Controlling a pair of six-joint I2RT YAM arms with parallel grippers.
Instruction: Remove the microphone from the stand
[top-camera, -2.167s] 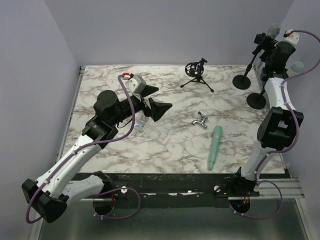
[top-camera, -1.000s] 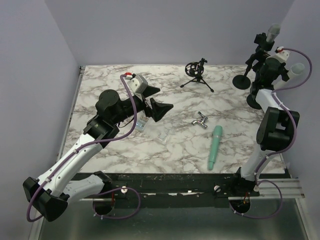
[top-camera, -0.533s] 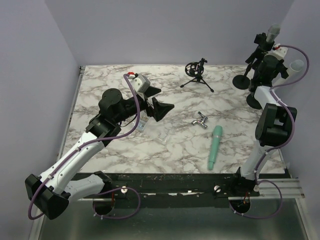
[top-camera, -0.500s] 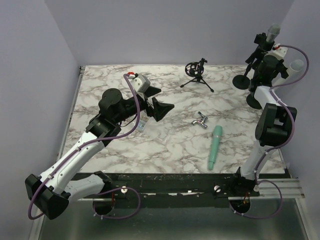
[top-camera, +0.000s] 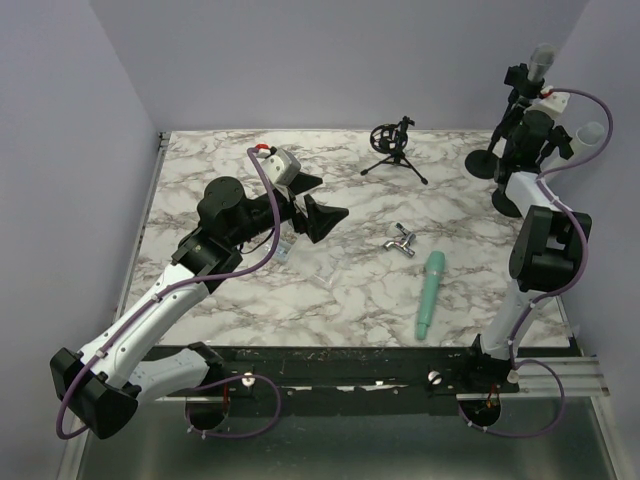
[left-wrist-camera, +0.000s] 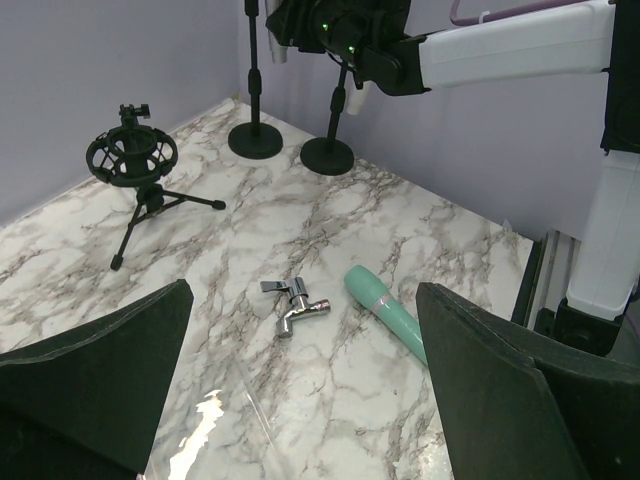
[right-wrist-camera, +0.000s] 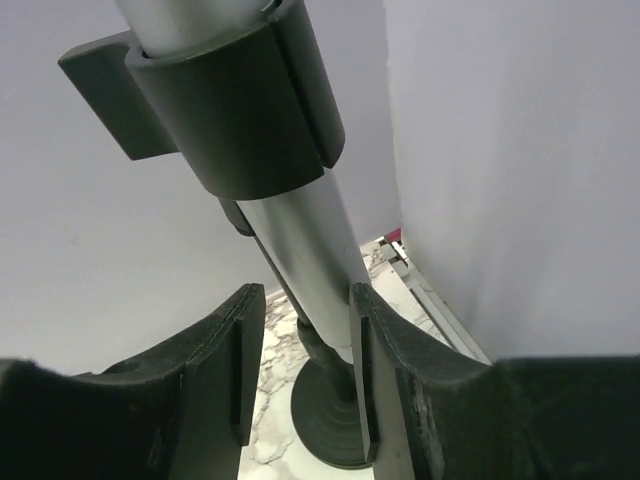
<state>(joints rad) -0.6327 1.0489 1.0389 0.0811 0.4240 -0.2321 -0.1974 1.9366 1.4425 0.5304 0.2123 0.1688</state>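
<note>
A white marble tabletop (top-camera: 330, 290) veined in grey is filling the scene, and plain lilac walls (top-camera: 300, 60) are closing it in on three sides; a small black tripod mount (top-camera: 393, 148) is standing near the far edge. Nearer the arms than the tripod mount, a metal tap (top-camera: 401, 240) and a teal cylinder (top-camera: 430, 293) are lying flat, near each other but apart. On the right arm's side of the tripod mount, the stand (top-camera: 487, 162) and a second stand (top-camera: 512, 201) are standing on round bases by the wall.

The silver microphone (right-wrist-camera: 300, 250) is sitting tilted in the black clip (right-wrist-camera: 235, 110) atop the stand, high above the tripod mount; the right gripper (right-wrist-camera: 305, 310) is flanking its barrel just under the clip, fingers drawn close, though whether they are pressing it cannot be told. The left gripper (top-camera: 328, 196) is hovering on the left arm's side of the tripod mount, jaws spread wide and empty.

Compared with a second ago, the right jaws are narrowing from fully wide and the wrist is sitting closer against the stand; the left arm, tap and teal cylinder are staying put.
</note>
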